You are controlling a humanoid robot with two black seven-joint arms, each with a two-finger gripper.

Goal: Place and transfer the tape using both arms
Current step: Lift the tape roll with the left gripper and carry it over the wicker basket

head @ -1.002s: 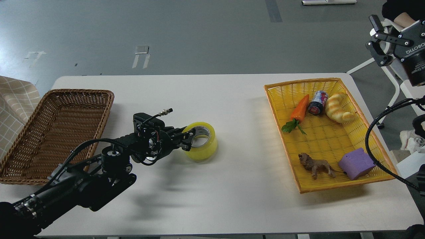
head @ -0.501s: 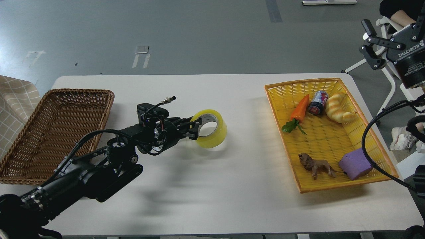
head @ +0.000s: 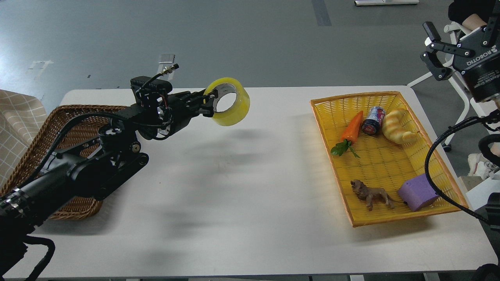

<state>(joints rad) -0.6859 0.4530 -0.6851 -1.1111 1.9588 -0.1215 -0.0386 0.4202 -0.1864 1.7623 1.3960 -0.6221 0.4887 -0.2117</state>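
Observation:
My left gripper (head: 209,104) is shut on the near rim of the tape (head: 233,104), a wide roll of translucent yellow tape with a pale inner core. It holds the roll tilted in the air, well above the white table (head: 242,187); the roll's shadow lies on the tabletop below. My right gripper (head: 431,48) is at the upper right, raised off the table's right end, with its fingers spread open and nothing in it.
A brown wicker basket (head: 66,132) stands at the left, partly hidden by my left arm. A yellow basket (head: 394,218) at the right holds a toy carrot (head: 352,127), a can (head: 373,120), a bread toy (head: 398,127), a lion figure (head: 370,194) and a purple block (head: 417,192).
My left gripper has lifted the tape off the table and carried it up and back, tilting it. My right gripper has shifted slightly left and stayed open.

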